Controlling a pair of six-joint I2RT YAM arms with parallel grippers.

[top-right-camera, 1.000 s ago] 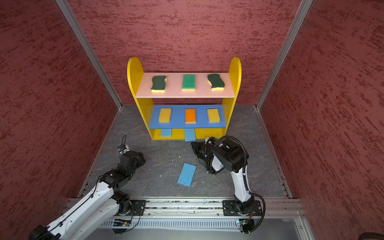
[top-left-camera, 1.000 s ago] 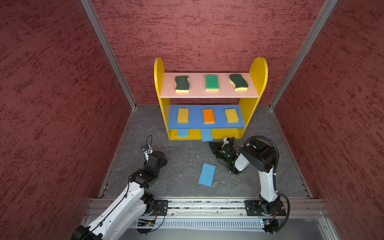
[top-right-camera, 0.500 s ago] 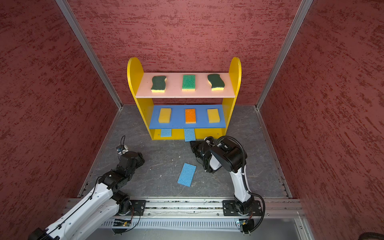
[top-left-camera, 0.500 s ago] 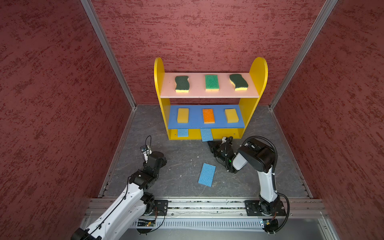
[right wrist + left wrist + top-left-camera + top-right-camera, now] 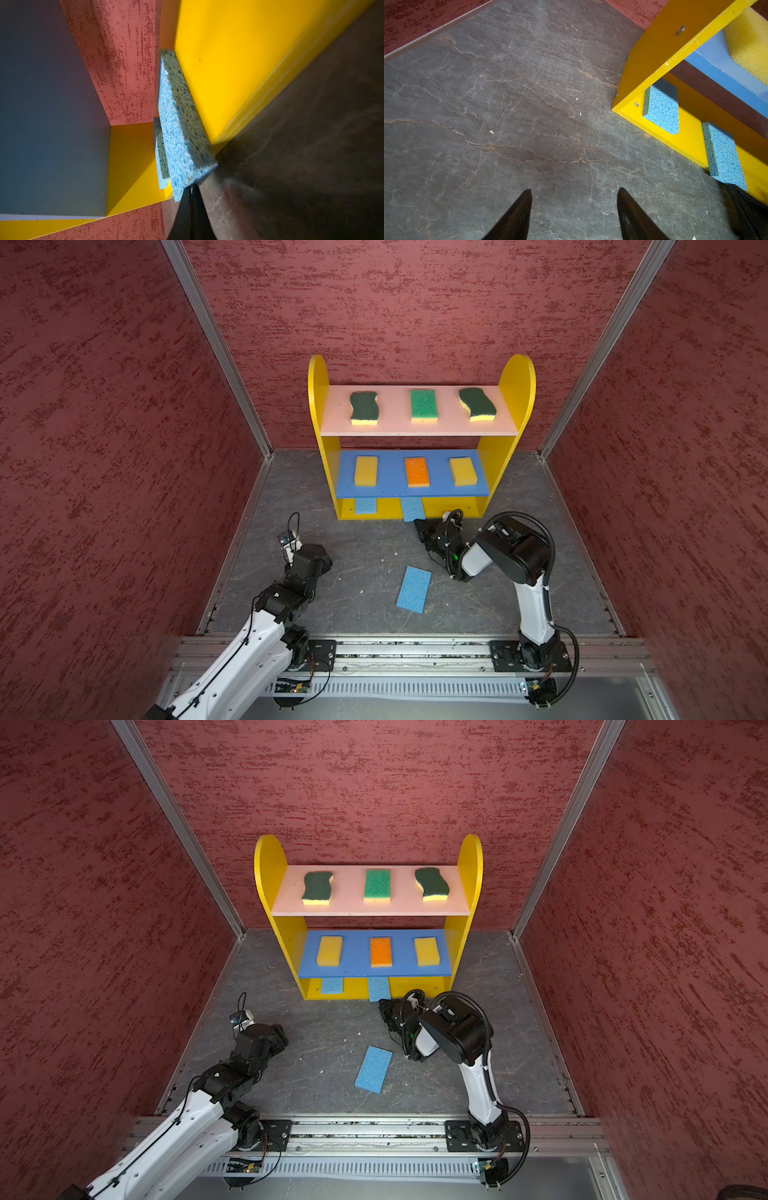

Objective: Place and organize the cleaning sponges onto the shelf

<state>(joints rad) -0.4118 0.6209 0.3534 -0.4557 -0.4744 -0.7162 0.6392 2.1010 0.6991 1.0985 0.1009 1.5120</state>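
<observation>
The shelf (image 5: pixel 517 377) holds three green sponges on its pink board and two yellow and one orange on its blue board. On the yellow bottom board one blue sponge (image 5: pixel 365 506) lies at the left. A second blue sponge (image 5: pixel 412 509) (image 5: pixel 180 124) sticks out over the front edge. My right gripper (image 5: pixel 417 523) (image 5: pixel 192 190) is shut, its tip against that sponge's protruding end. A third blue sponge (image 5: pixel 414 589) lies flat on the floor between the arms. My left gripper (image 5: pixel 328 562) (image 5: pixel 574 189) hangs open over bare floor, left of the shelf, holding nothing.
Red walls (image 5: pixel 104 448) close in the grey stone floor (image 5: pixel 365 556) on three sides. A metal rail (image 5: pixel 415 649) carrying both arm bases runs along the front. In the left wrist view both bottom-board blue sponges (image 5: pixel 662 108) show, with the right gripper's dark finger (image 5: pixel 747 207) beside them.
My right gripper has crept toward the shelf until its tip meets the protruding blue sponge. The left arm has barely moved.
</observation>
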